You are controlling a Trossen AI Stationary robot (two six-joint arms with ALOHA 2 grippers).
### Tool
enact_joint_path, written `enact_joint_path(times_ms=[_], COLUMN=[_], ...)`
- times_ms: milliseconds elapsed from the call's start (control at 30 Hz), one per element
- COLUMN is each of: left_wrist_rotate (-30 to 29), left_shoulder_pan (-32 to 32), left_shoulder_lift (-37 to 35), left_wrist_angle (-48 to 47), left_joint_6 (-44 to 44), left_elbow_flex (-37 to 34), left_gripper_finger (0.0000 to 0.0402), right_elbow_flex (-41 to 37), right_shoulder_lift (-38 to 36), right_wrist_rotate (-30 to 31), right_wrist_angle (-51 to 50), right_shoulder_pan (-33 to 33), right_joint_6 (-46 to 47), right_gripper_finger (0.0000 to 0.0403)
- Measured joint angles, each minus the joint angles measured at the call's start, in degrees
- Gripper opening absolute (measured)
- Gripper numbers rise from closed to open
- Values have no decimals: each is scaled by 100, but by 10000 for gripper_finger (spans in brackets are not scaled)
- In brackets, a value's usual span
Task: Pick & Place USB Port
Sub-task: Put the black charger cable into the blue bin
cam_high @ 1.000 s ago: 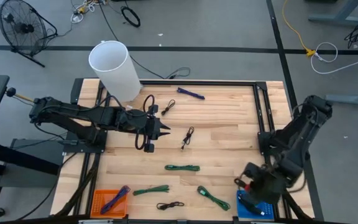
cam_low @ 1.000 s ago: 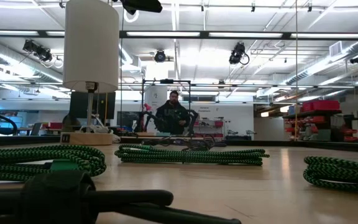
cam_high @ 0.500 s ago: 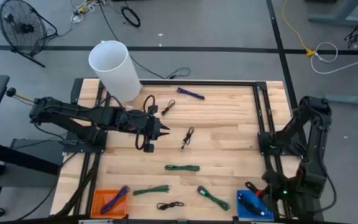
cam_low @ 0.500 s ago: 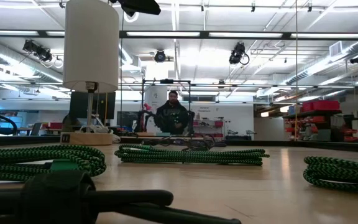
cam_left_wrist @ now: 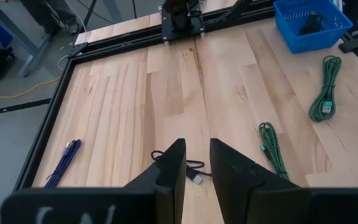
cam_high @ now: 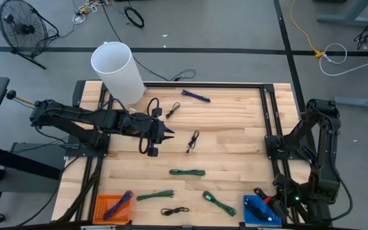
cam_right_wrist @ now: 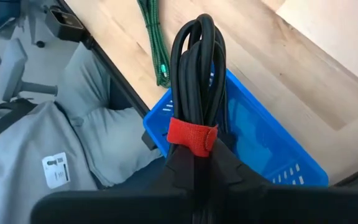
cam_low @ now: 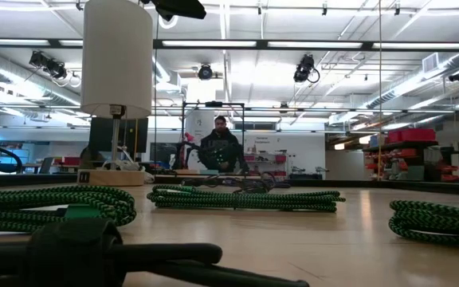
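My right gripper (cam_right_wrist: 194, 163) is at the table's near right corner, shut on a coiled black cable bundle (cam_right_wrist: 194, 74) bound with a red strap (cam_right_wrist: 193, 135). It holds the bundle over the blue basket (cam_right_wrist: 272, 155), which also shows in the high view (cam_high: 255, 212). My left gripper (cam_left_wrist: 197, 155) hovers over the table's middle (cam_high: 170, 135), its fingers a little apart with nothing between them. A loose black cable (cam_left_wrist: 188, 171) lies on the wood under it. My right gripper pinches the black bundle between its two fingers just behind the red strap (cam_right_wrist: 194, 149). The fingers slant down from above and lie along the coil. The bundle's looped end (cam_right_wrist: 197, 28) sticks out past the fingertips. It is lifted above the blue basket.
Green cables (cam_high: 187, 172) (cam_high: 155, 195) (cam_high: 219, 203), black cables (cam_high: 174, 210) (cam_high: 171, 110) and a purple one (cam_high: 197, 96) lie on the wood. An orange basket (cam_high: 104, 214) stands at the near left and a white cylinder (cam_high: 117, 70) at the far left. A person sits beyond the table (cam_low: 220, 147).
My right arm has swung toward the table's near right corner and its wrist has turned, carrying the black bundle along over the blue basket. Most of the swing came early. The bundle stays in the shut fingers.
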Motion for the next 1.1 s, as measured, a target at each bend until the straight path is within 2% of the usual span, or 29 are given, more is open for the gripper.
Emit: enact_joint_path(times_ms=[467, 833, 1100], left_wrist_rotate=[-1, -1, 0], left_shoulder_pan=[1, 1, -1], left_shoulder_lift=[0, 0, 0], left_wrist_angle=[3, 7, 7], left_joint_6=[3, 4, 4], left_elbow_flex=[0, 0, 0], left_gripper_finger=[78, 78, 78], right_elbow_flex=[-15, -15, -13], right_shoulder_lift=[0, 2, 4], right_wrist_rotate=[-136, -164, -157], right_wrist_angle=[128, 142, 136], right_shoulder_pan=[9, -63, -68], right_joint_6=[71, 63, 46], right_gripper_finger=[12, 78, 90])
